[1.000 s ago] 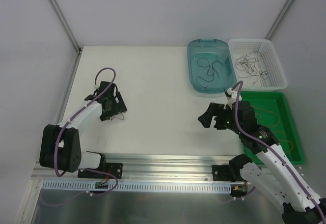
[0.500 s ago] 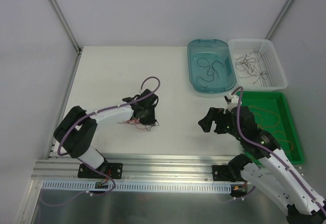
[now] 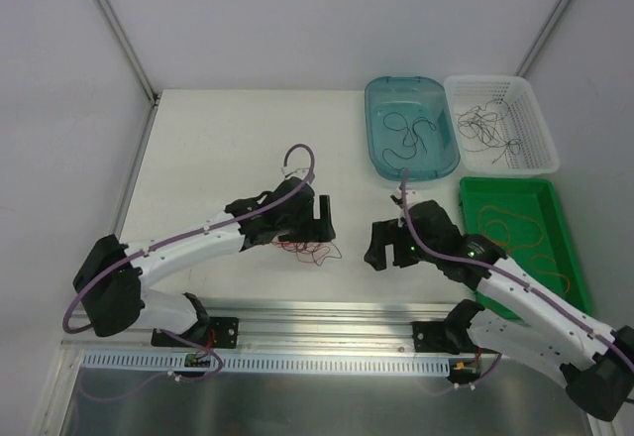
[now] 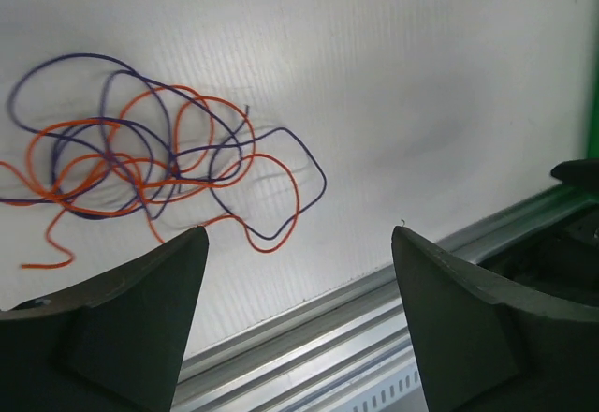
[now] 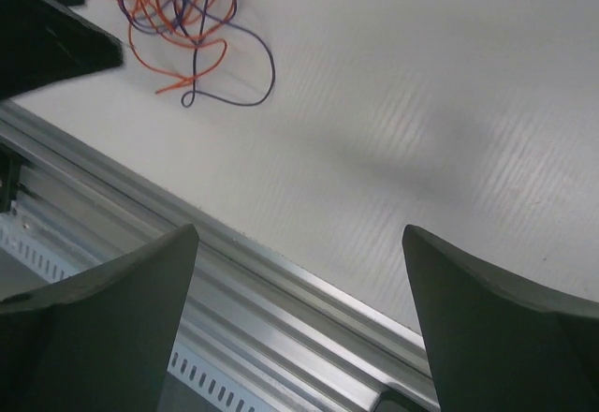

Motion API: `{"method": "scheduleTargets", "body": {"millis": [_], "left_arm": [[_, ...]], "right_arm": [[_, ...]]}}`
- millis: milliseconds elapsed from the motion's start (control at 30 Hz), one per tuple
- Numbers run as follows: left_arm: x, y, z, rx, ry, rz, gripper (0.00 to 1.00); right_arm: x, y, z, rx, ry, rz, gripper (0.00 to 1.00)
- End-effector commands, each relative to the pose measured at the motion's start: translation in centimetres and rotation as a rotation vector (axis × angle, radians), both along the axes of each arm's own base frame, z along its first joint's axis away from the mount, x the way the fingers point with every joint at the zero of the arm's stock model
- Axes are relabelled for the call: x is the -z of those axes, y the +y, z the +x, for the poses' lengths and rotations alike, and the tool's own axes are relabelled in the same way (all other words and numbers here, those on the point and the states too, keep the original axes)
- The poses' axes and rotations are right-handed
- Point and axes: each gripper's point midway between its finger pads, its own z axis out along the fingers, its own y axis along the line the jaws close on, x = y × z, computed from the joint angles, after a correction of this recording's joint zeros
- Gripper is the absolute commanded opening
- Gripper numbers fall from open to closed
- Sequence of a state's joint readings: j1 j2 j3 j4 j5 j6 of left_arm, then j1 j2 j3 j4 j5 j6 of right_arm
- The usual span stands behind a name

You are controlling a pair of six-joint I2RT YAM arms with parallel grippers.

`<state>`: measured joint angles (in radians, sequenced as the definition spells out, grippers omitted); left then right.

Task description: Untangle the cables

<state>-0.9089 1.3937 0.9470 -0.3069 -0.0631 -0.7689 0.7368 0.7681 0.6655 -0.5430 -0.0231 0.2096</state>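
Observation:
A tangle of thin orange and purple cables (image 3: 303, 250) lies loose on the white table near its front edge. In the left wrist view the cables (image 4: 150, 164) lie ahead and to the left of the fingers; in the right wrist view the cables (image 5: 182, 9) sit at the upper left. My left gripper (image 3: 322, 220) hovers over the tangle, open, with nothing between its fingers (image 4: 298, 234). My right gripper (image 3: 381, 246) faces it from the right, open and empty (image 5: 299, 229), well apart from the cables.
A teal tub (image 3: 369, 99) at the back holds dark cables. Beside it a white basket (image 3: 548, 149) holds a thin wire tangle. A green tray (image 3: 515, 183) at the right holds orange cables. An aluminium rail (image 3: 327, 312) runs along the table's near edge.
My left arm swept right from the table's left side, dragging the tangle to the centre front, then opened and let it go. My right arm moved left toward the tangle.

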Motion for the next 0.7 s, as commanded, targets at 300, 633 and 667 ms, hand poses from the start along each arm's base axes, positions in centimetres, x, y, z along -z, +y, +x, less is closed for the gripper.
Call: {"method": "scheduleTargets", "body": {"millis": [300,633,667], "left_arm": [[2.5,6.9,3.7,-0.122,0.010,0.134,0.65],[5.1,6.5,3.5,-0.112,0.081,0.176,0.61],[5.3,6.5,3.5,-0.113,0.086,0.180,0.60]], "right_arm": [[2.0,10.1,2.1,-0.109,0.077,0.018,0.81],[4.0,13.7,2.5,0.187,0.191,0.100,0.74],[4.4,13.7,2.4,0.204,0.202,0.098,0.73]]}}
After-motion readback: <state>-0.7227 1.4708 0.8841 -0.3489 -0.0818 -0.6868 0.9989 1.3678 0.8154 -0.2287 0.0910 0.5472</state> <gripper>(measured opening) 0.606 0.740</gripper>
